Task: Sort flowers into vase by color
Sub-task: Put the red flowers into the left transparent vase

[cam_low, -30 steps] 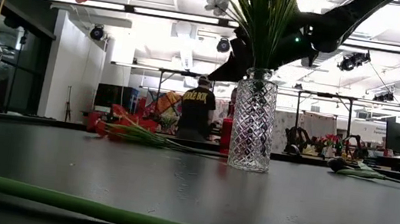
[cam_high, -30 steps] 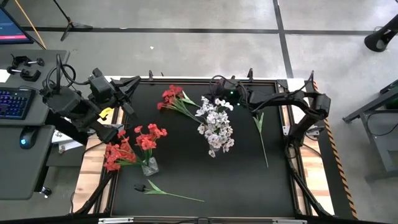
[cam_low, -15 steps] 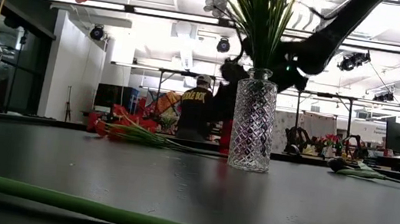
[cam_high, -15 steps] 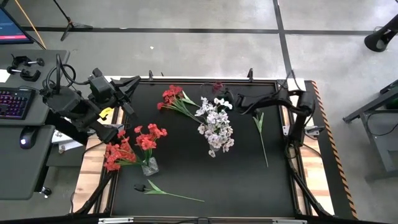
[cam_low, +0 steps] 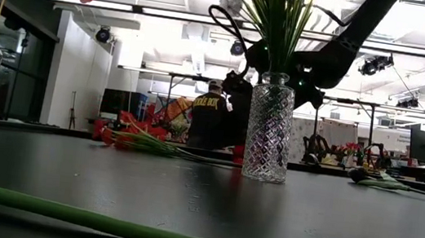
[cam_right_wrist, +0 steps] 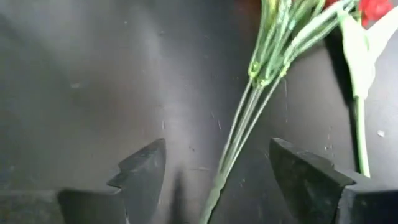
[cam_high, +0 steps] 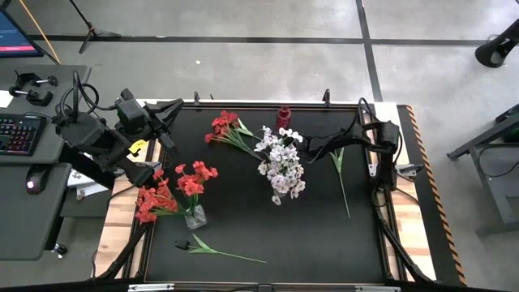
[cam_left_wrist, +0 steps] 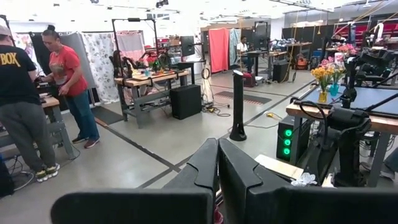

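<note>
Here the right tool [cam_right_wrist: 214, 171] gapes over a green stem [cam_right_wrist: 239, 134], ungripped.

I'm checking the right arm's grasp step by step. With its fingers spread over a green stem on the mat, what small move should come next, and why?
Probably lower the right gripper and close on the green stem. Its fingers stand open on either side of the stem, which lies flat on the black mat and is not yet gripped.
</note>
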